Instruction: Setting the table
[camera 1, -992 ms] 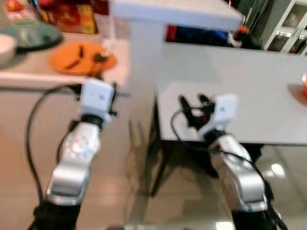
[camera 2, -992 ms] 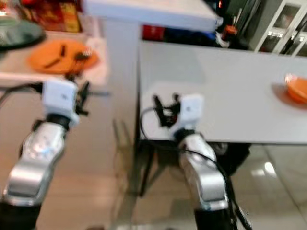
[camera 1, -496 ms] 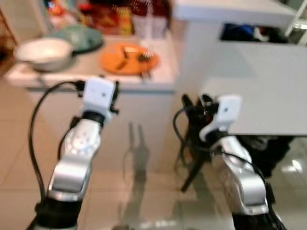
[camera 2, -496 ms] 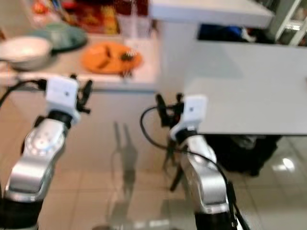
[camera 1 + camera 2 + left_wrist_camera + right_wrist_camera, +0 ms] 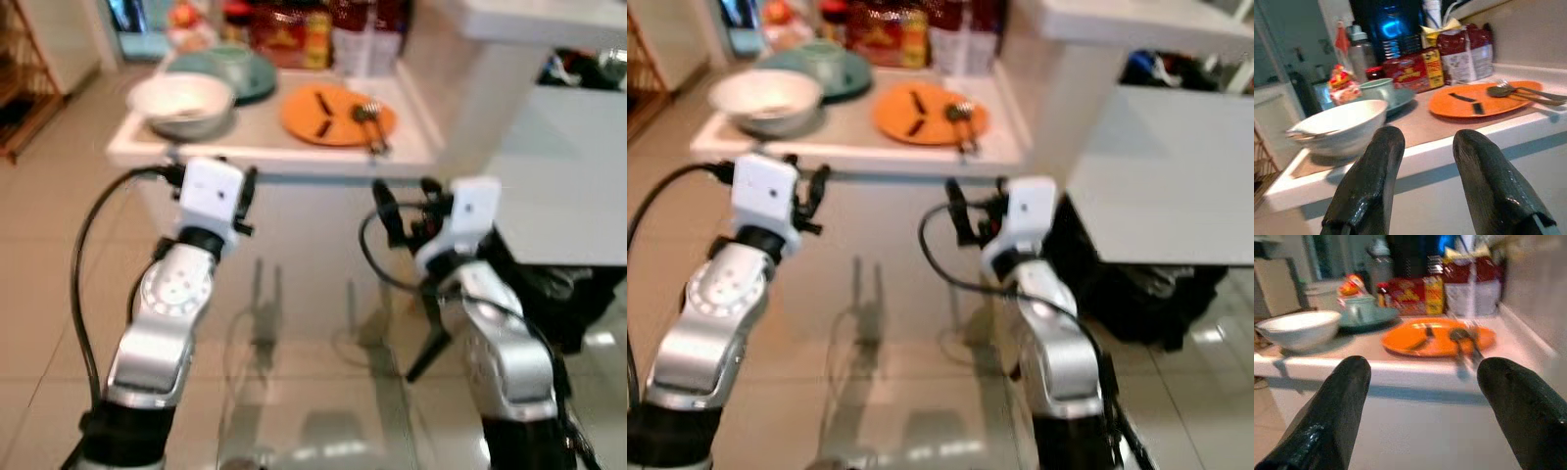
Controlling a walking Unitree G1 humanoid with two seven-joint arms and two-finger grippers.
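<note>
head views downward, wrist views facing counter (image 5: 265,157)

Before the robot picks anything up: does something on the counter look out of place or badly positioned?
Only slightly: the cutlery lies across the orange plate, handles overhanging its rim. The white bowl stands upright; nothing looks spilled.

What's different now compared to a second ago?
The camera has swung left, from the grey table to the white counter with the orange plate and white bowl. Left gripper and right gripper stay raised, open, empty.
</note>
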